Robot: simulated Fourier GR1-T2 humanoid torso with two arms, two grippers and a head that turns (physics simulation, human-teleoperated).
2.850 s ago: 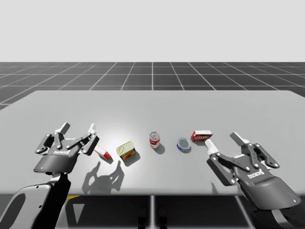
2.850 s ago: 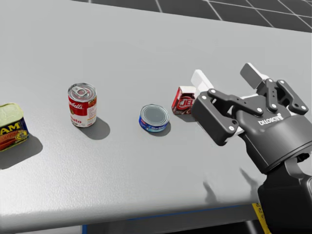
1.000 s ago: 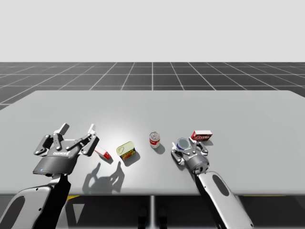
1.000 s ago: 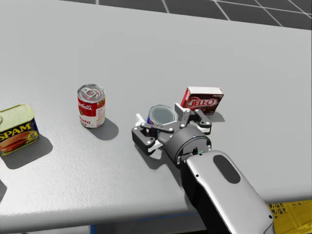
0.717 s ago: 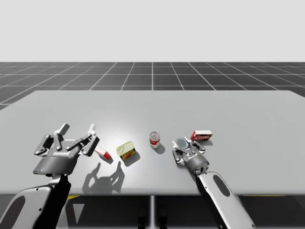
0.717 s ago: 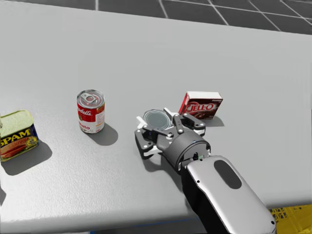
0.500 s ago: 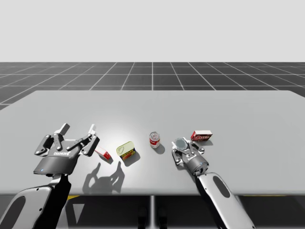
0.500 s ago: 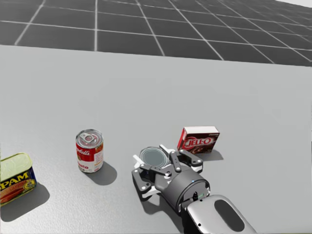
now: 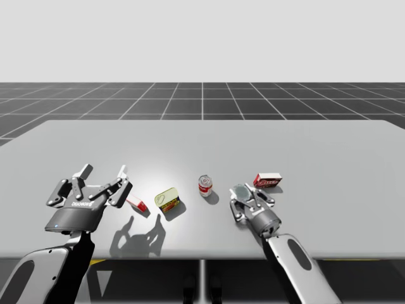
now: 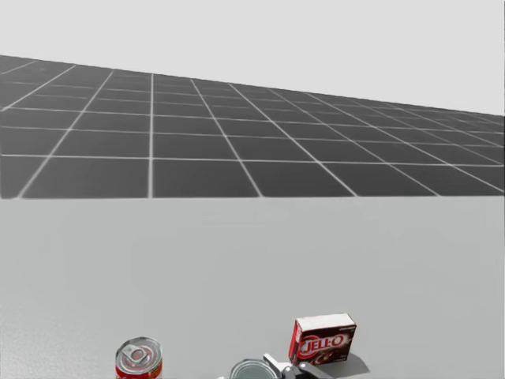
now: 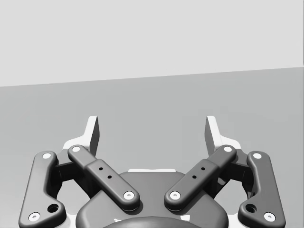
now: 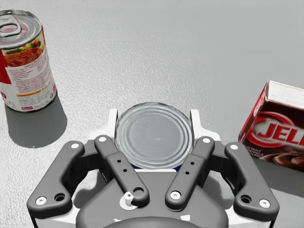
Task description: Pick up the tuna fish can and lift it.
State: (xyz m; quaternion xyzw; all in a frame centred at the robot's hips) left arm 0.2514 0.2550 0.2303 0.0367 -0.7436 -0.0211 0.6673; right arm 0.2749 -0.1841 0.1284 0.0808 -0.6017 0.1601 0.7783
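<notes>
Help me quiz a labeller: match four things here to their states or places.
1. flat round silver-lidded tuna can
2. tall red-and-white cylindrical can
3. dark red rectangular box
4. left end effector

A. upright, ring-pull on top
B. open, empty
C. clamped in right end effector
D. beside the gripped can, opposite the tall one

Pairs: 1-C, 2-A, 3-D, 4-B

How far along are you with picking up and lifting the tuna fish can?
Done: the grasp. My right end effector is shut on the tuna fish can, one finger against each side. In hand: the lift. The can rides low over the table, between the red-and-white can and the red box; I cannot tell if it has cleared the surface. Left: raising it plainly clear. My left end effector hangs open, idle.
</notes>
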